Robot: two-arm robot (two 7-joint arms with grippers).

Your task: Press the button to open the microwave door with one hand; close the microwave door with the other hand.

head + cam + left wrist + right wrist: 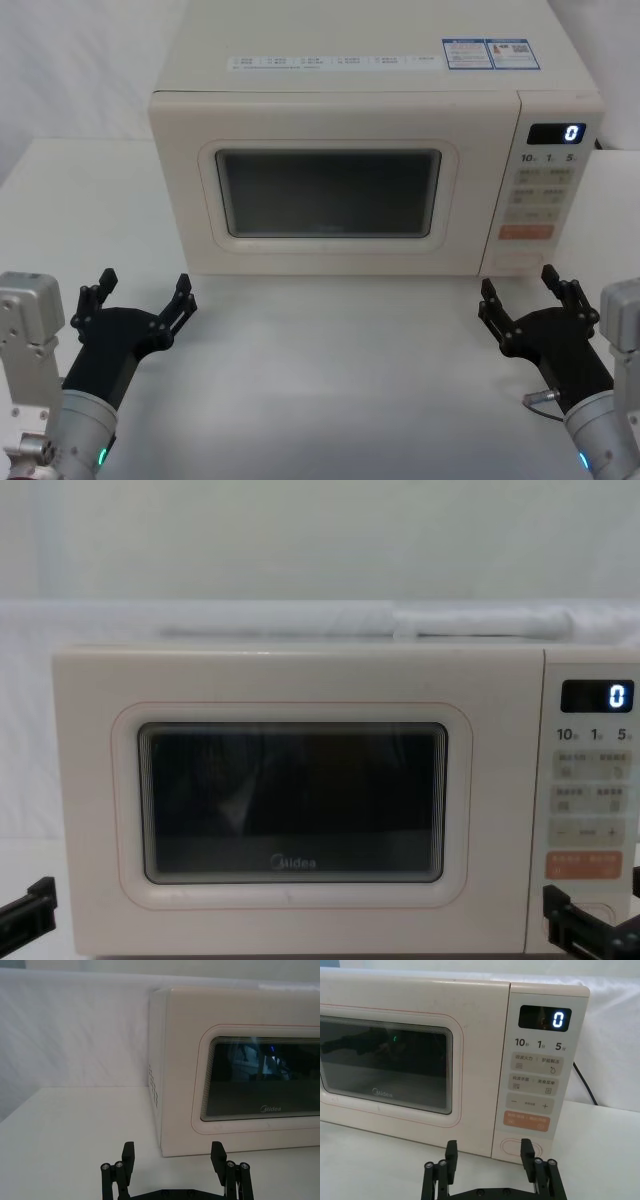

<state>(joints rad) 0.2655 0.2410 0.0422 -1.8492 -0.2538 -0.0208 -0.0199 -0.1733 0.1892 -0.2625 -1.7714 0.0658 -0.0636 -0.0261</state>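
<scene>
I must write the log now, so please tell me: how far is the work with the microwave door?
Nothing looks done yet. The microwave door sits shut, flush with the front. The right claw is open, in front of the oval button and not pressing it. The left claw is open above the table, near the door's left corner. Pressing, opening and closing are all left.
</scene>
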